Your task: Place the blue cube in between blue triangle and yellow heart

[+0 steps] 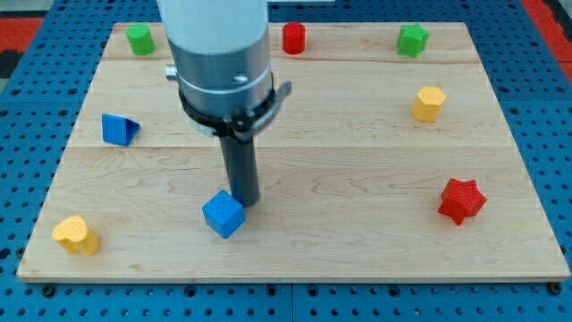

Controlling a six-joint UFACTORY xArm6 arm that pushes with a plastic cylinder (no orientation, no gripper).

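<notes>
The blue cube [222, 214] lies on the wooden board at the lower middle-left. My tip [246, 202] stands just to the cube's upper right, touching or nearly touching it. The blue triangle [118, 130] is at the view's left, above the yellow heart [76, 235], which sits in the lower left corner. The cube is to the right of both.
A green block [138, 38], a red cylinder [293, 38] and a green star [412, 40] line the top edge. A yellow hexagonal block [429, 104] is at the right, a red star [461, 200] at the lower right. The wooden board [357, 179] sits on blue pegboard.
</notes>
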